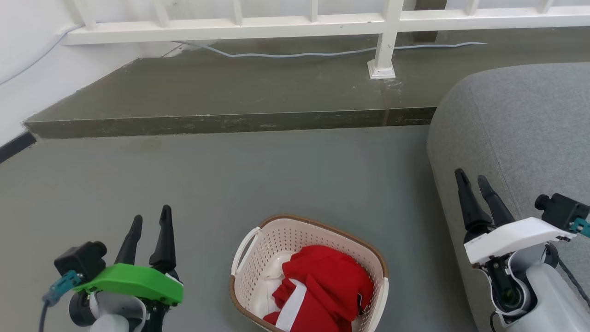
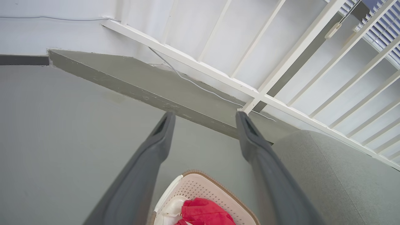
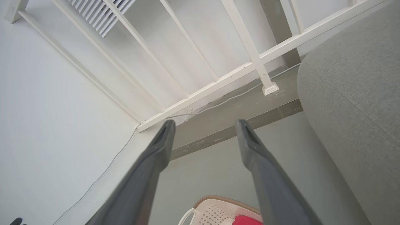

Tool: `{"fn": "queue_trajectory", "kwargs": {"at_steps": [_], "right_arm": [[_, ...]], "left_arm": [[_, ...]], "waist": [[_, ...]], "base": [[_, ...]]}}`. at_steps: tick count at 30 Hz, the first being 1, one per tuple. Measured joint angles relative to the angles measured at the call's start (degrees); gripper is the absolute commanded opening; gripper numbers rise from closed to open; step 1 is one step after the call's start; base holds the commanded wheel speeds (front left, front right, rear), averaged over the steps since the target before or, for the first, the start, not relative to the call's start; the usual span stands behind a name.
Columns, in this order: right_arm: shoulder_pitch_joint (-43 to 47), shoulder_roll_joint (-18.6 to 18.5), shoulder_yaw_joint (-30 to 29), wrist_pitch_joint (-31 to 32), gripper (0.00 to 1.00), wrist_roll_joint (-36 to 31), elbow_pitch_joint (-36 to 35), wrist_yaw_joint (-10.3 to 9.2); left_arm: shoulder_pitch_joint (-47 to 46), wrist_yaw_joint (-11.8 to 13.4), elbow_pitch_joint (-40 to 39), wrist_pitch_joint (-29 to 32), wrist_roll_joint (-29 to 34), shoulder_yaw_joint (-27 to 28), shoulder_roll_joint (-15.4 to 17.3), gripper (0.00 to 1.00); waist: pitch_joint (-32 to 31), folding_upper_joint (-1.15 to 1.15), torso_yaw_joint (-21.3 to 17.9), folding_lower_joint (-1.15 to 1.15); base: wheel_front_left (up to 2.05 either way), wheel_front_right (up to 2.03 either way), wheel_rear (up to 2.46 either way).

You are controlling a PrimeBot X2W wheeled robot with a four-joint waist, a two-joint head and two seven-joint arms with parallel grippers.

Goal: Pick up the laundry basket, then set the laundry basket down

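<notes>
Plainly, nothing is lifted yet — the basket point(image 1: 281, 242) sits on the floor point(image 1: 230, 175) between the arms, red cloth point(image 1: 327, 281) inside. Left gripper point(image 1: 152, 213) and right gripper point(image 1: 470, 175) flank it, clear of its handles point(image 1: 243, 251), jaws parted and empty — likely poised to take one handle each.

Left gripper point(image 1: 151, 213): two long, dark, tapering fingers point(image 2: 147, 168), matte grey up close, with a narrow slot near each tip.
Left wrist cover point(image 1: 133, 282): bright green, smooth, wedge-shaped shell.
Left camera point(image 1: 80, 260): small black block with a round barrel, a teal plug point(image 1: 62, 282) and a grey cable point(image 1: 43, 317) beneath.
Right gripper point(image 1: 470, 175): the same pair of dark, pointed fingers.
Right wrist cover point(image 1: 516, 237): white shell, same shape as the green one.
Right camera point(image 1: 560, 210): black, with a teal connector point(image 1: 581, 226) and a thin black cable point(image 1: 571, 276).
Right forearm point(image 1: 553, 299): pale grey-white rounded casing with a dark joint.
</notes>
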Motion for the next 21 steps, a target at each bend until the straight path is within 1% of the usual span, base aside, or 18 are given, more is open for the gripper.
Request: {"fn": "queue_trajectory", "kwargs": {"at_steps": [5, 20, 21], "right_arm": [[-0.4, 0.0, 0.5, -1.0, 1.0, -3.8, 0.4, -0.41], [-1.3, -0.1, 1.3, -3.8, 1.0, -15.0, 1.4, -0.42], [-1.5, -0.2, 1.4, -4.2, 1.0, -16.8, 1.6, -0.42]], "left_arm": [[0.0, 0.0, -0.1, -0.9, 3.8, -0.7, -0.1, 1.0], [-0.1, 0.0, -1.3, -4.1, 14.5, -1.5, -0.3, 1.0], [-0.1, 0.0, -1.4, -4.3, 16.6, -1.6, -0.3, 1.0]], "waist": [[-0.1, 0.0, 0.0, 0.0], [0.2, 0.0, -0.1, 0.0], [0.2, 0.0, -0.1, 0.0]], "base": [[0.0, 0.0, 0.0], [0.0, 0.0, 0.0], [0.0, 0.0, 0.0]]}}
